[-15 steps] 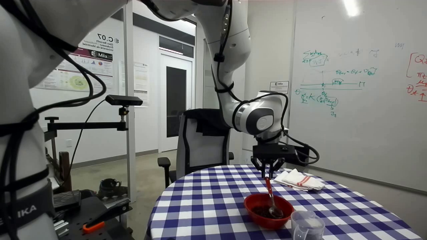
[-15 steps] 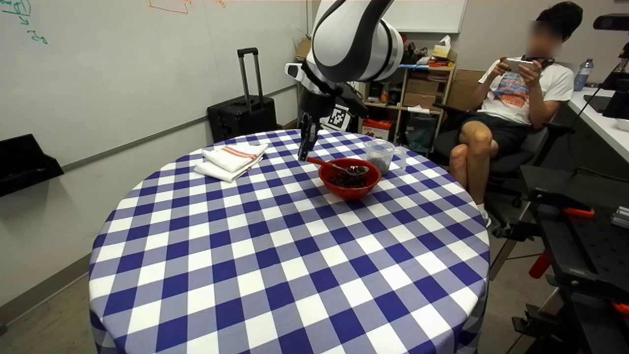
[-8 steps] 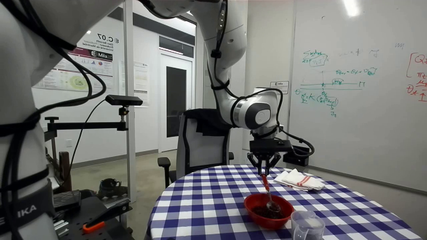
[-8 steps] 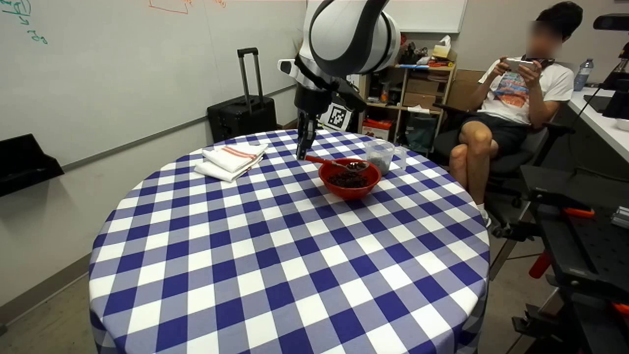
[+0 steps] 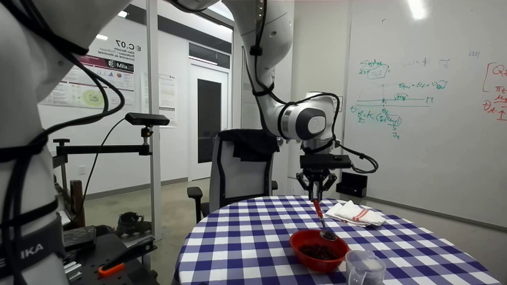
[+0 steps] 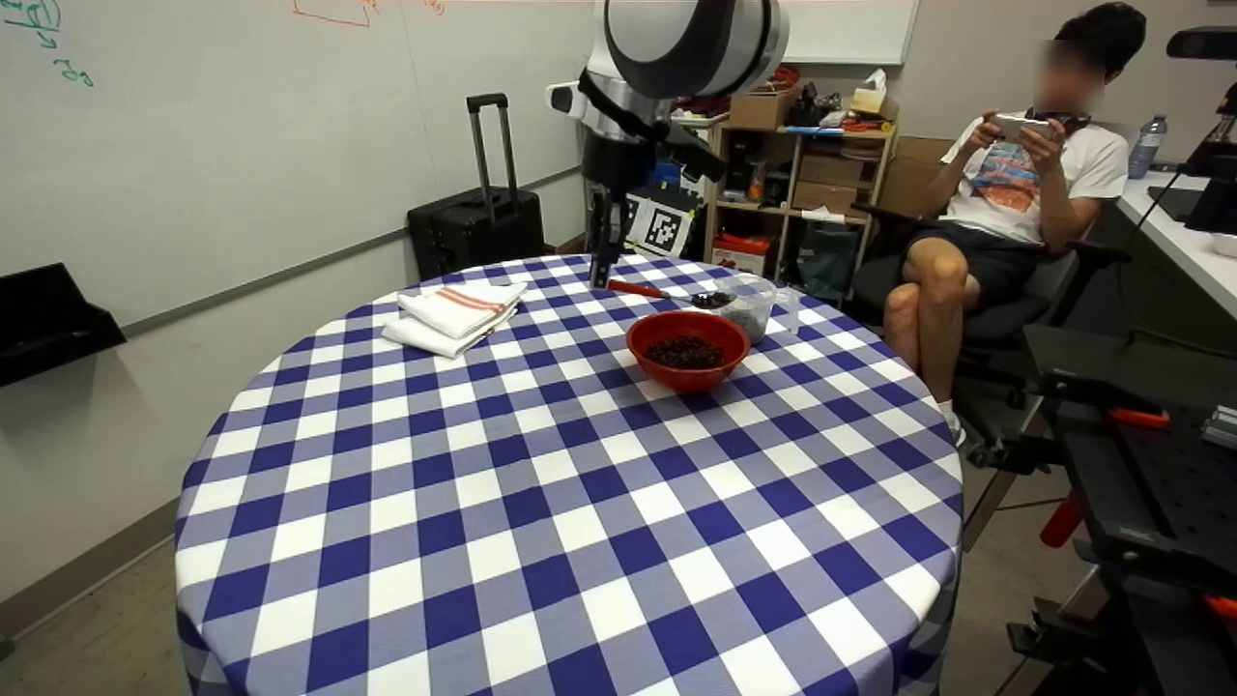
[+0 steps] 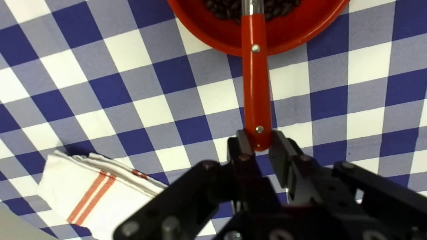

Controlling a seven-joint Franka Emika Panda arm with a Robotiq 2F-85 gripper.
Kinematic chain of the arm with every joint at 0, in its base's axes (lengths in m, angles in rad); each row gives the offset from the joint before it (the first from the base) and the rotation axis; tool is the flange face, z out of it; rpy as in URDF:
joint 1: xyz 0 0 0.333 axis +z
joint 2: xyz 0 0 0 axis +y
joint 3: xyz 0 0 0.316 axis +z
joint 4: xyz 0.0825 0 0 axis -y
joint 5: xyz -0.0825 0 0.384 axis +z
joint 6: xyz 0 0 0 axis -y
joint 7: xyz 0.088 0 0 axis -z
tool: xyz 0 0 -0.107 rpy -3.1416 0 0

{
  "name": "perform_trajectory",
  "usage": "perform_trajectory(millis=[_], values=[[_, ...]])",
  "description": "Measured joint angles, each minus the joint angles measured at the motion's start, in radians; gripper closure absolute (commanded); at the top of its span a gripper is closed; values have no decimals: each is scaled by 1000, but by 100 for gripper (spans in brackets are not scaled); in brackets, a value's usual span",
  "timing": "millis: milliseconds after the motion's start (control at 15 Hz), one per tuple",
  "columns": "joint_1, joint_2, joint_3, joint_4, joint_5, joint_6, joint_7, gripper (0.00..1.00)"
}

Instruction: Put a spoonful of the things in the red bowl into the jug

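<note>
- One round, glossy red bowl (image 6: 688, 380); dark beans (image 6: 684, 353) inside, uncountable.
- One black two-fingered gripper (image 7: 260, 138), nearly closed, pinching one red-handled metal spoon (image 7: 256, 78); beans in its head, above bowl's rim.
- One clear, handled jug (image 5: 365, 267), just beside bowl.

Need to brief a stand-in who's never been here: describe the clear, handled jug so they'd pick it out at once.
Find the big round table draped in blue-and-white checks. On it sits a glossy, round red bowl, and close beside that stands the clear, cup-shaped jug. Among the things there, only it is both see-through and side-handled.
</note>
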Motion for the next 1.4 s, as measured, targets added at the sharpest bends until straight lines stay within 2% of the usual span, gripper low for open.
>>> perform_trajectory(millis=[600, 1067, 1400], values=[[-12, -19, -35, 50, 0, -85, -1, 95], [-64, -19, -32, 85, 23, -119, -11, 95], [-106, -20, -22, 90, 87, -118, -31, 95]])
